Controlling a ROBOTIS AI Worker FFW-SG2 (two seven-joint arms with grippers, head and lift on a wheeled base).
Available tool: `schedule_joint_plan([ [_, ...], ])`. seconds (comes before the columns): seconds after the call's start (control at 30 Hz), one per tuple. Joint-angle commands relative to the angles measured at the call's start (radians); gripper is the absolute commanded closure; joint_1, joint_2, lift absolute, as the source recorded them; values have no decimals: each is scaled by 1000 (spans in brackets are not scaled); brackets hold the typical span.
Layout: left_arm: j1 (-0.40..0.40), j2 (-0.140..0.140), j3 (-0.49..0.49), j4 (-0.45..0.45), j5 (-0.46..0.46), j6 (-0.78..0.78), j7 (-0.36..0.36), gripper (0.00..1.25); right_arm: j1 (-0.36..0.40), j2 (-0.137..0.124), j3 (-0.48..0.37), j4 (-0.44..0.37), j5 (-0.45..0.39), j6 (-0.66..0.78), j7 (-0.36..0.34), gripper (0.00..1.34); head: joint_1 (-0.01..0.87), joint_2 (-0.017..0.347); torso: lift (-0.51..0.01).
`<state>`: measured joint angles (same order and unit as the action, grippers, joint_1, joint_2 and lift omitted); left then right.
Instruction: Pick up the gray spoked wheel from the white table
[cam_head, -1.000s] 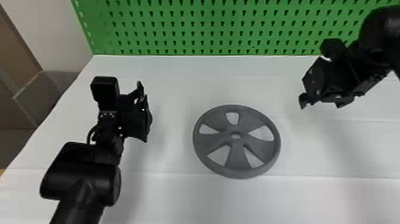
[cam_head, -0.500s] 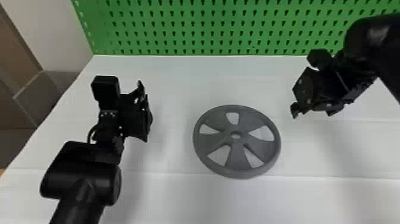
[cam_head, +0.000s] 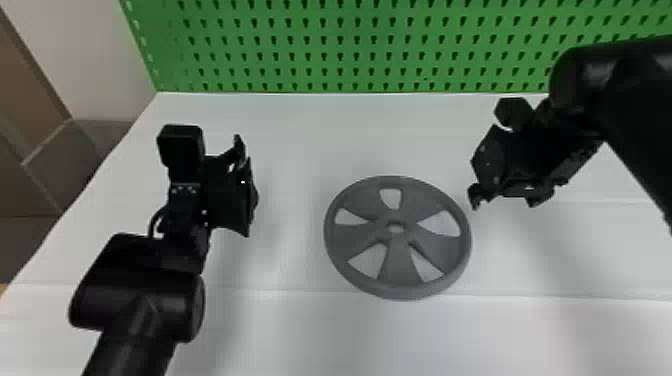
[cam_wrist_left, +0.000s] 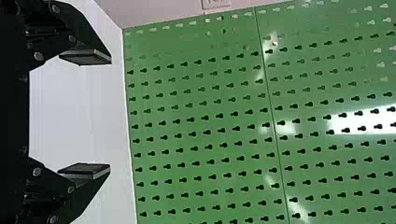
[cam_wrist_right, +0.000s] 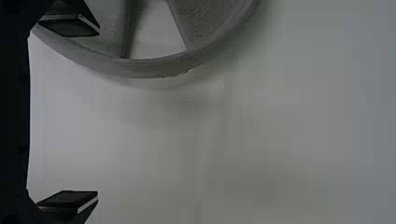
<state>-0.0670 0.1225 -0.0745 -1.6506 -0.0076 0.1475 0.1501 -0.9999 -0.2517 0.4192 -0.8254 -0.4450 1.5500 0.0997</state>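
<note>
The gray spoked wheel (cam_head: 397, 265) lies flat on the white table (cam_head: 280, 325), near its middle. Close to the wheel's right rim, above the table, is my right gripper (cam_head: 504, 198). In the right wrist view, the right gripper (cam_wrist_right: 81, 114) is open, with one finger over part of the wheel (cam_wrist_right: 154, 67) and the other over bare table. Left of the wheel, well apart from it, stands my left gripper (cam_head: 246, 185). The left wrist view has the left gripper (cam_wrist_left: 95, 114) open and holding nothing, facing the green board.
A green pegboard (cam_head: 350, 45) rises along the table's far edge. My left forearm (cam_head: 140, 295) covers the table's left side, and the right arm (cam_head: 635, 100) comes in over the right side. Grey and brown panels stand beyond the left edge.
The right gripper has moved left and toward the robot, from farther right to close beside the wheel. The left arm and the wheel have stayed where they were.
</note>
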Motion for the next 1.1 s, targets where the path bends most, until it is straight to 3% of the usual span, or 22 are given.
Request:
schedule_joint_plan([
  [0.0,-1,0,-1,0,1,1,0,430,4,23,-22,6,9,-14,0,71,779,84,-94],
  [0.57,-4,2,-7,0,9,4,0,430,0,86,-10,6,15,-51,34,71,779,84,-94],
  [0.67,-5,2,-8,0,11,3,0,430,-2,95,6,6,49,-54,80,71,779,84,-94],
  [0.83,-7,2,-7,0,12,4,0,430,-8,104,36,6,167,-73,216,71,779,84,-94],
  [1.07,-7,2,-5,0,12,3,0,430,-11,108,56,6,239,-90,285,73,779,84,-94],
])
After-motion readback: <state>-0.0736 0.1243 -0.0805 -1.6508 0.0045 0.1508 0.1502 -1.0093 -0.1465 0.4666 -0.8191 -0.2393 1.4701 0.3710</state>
